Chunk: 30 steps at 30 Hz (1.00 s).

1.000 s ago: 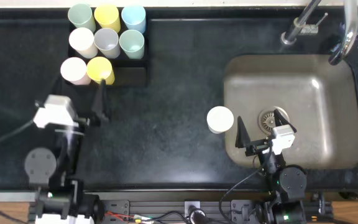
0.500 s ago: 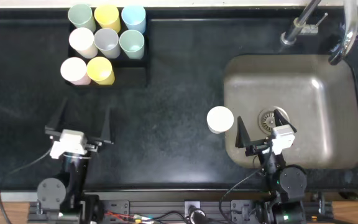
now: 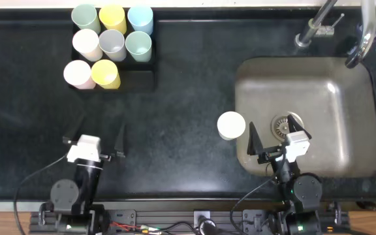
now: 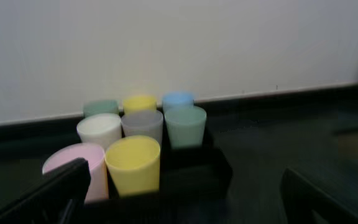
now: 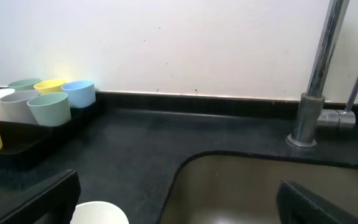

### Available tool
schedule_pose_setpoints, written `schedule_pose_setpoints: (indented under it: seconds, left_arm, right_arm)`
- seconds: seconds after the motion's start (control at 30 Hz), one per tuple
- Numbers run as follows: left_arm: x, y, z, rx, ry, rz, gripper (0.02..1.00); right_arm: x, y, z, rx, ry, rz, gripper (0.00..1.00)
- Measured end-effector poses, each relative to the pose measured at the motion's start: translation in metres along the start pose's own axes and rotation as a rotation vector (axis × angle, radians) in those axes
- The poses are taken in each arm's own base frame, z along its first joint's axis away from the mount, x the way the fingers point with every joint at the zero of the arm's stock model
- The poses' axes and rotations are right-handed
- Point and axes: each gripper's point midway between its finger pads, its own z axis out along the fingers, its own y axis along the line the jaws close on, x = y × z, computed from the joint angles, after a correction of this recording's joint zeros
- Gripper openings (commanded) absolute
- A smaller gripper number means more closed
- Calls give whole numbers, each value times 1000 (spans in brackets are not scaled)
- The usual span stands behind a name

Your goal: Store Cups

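Observation:
A black tray at the back left of the counter holds several upright cups in pastel colours, with a pink cup and a yellow cup in its front row. The left wrist view shows the same tray, the pink cup and the yellow cup. My left gripper is open and empty, well in front of the tray. A white cup stands on the counter by the sink's left rim. My right gripper is open just right of that white cup.
The steel sink takes up the right side, with a faucet behind it, and the faucet also rises in the right wrist view. The dark counter stretches between the tray and the sink. A wall runs along the back.
My left gripper has drawn back from the yellow cup at the tray's front toward the counter's near edge, staying open. The right arm and the white cup have not moved.

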Motion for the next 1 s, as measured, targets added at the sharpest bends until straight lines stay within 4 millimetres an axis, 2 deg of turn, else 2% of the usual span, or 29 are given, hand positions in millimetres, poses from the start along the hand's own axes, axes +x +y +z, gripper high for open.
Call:
schedule_pose_setpoints:
  seconds: [0.1,0.2,0.43,1.0]
  left_arm:
    - [15,0,-1,-1,63,-12,998]
    - [29,9,-2,-61,117,-87,1000]
    - [32,28,-5,-179,117,-197,1000]
    - [32,28,-5,-175,125,-112,998]
  right_arm:
    - [0,0,0,1,0,0,996]
    - [0,0,0,0,0,-1,998]
    - [0,0,0,0,0,0,998]
    - [0,0,0,0,0,0,998]
